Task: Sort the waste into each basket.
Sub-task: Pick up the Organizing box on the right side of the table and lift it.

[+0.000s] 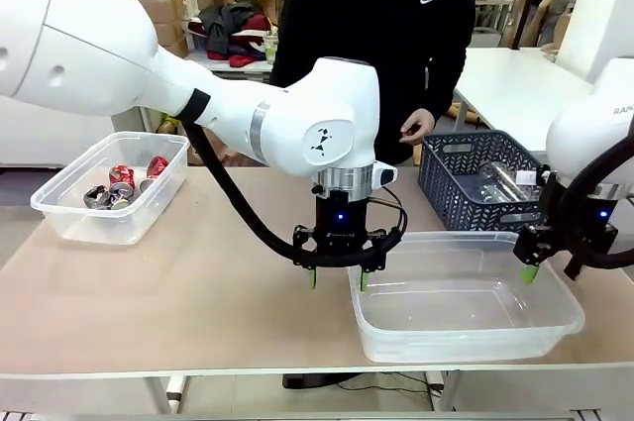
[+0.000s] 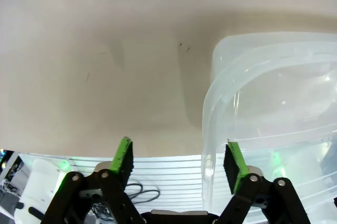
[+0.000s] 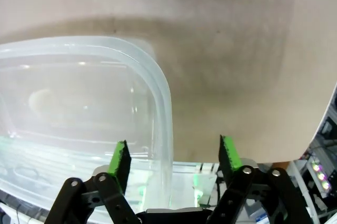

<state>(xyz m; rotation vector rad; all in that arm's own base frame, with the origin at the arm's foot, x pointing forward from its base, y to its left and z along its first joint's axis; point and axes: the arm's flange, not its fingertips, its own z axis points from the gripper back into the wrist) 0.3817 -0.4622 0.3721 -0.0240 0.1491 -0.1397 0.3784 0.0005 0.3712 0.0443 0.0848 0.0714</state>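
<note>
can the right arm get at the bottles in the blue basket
Probably yes: the dark blue basket sits open-topped just behind the right end effector, with nothing over the bottles. Its open fingers straddle the rim of the clear tub, so lift first.

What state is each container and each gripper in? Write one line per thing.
left tub: upright, holding crushed cans.
right tub: upright, empty.
dark basket: upright, holding clear bottles.
left gripper: open, fingers astride the right tub's left wall.
right gripper: open, fingers astride the right tub's right wall.
</note>
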